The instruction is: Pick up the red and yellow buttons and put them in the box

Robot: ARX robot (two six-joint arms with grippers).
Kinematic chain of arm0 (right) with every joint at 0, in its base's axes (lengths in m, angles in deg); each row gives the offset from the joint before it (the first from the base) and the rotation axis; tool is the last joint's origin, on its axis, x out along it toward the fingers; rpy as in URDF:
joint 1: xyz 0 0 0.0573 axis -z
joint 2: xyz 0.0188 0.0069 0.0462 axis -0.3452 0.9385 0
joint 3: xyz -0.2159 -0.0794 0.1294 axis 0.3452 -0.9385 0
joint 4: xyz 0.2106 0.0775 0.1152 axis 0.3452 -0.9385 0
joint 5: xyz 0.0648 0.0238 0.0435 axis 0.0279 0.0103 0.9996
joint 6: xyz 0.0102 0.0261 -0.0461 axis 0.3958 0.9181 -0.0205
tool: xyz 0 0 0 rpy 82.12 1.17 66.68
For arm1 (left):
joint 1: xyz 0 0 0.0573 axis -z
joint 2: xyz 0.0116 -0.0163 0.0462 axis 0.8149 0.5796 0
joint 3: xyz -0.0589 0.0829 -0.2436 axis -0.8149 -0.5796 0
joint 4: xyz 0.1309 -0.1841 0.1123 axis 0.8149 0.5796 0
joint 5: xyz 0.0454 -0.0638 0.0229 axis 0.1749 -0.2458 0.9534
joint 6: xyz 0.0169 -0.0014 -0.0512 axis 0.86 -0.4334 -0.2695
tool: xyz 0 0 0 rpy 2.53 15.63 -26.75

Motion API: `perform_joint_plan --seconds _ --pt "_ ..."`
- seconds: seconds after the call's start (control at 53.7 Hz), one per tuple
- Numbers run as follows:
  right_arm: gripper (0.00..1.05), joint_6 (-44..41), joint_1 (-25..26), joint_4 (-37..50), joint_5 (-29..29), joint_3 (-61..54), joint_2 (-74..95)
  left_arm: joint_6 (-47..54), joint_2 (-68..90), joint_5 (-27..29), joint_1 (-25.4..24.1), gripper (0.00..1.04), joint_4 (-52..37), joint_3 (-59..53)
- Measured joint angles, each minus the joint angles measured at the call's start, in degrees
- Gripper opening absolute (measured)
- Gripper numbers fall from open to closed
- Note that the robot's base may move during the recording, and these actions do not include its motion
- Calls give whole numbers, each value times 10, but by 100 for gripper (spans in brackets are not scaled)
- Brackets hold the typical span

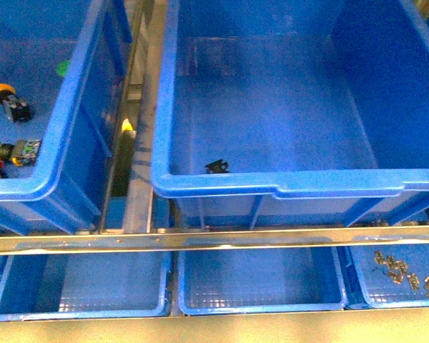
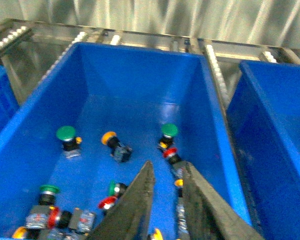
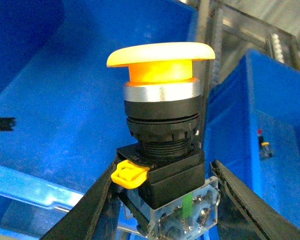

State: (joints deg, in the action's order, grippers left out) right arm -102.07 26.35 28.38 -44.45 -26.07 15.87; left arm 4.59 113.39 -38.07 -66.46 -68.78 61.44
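Clamped in my right gripper (image 3: 162,200) jaws, one yellow button (image 3: 160,130) hangs above the box (image 1: 286,189), which holds no buttons yet; left gripper (image 2: 165,200) jaws slightly apart, several red and yellow buttons (image 2: 115,145) beneath.

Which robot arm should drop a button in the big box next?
The right. Its gripper already holds a yellow button, with the big box showing behind it. The left gripper is empty, above the crate of loose buttons, so it must pick one first.
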Motion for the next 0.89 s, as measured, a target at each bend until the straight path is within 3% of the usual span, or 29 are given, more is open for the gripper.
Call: perform_joint_plan --seconds 0.056,0.354,0.447,0.54,0.893 --pt "43 5 -2 -5 -4 -5 -8 1 -26 13 15 2 15 -10" --pt "43 4 -14 -5 -9 -5 -11 3 -123 55 57 3 81 -38" --pt "43 2 -24 -6 -11 -5 -11 3 -136 109 97 3 70 -56" --pt "43 2 -36 -6 -19 -6 -9 5 -161 110 116 3 89 -56" --pt "43 7 -90 17 -64 -4 18 5 -261 111 117 3 184 -56"
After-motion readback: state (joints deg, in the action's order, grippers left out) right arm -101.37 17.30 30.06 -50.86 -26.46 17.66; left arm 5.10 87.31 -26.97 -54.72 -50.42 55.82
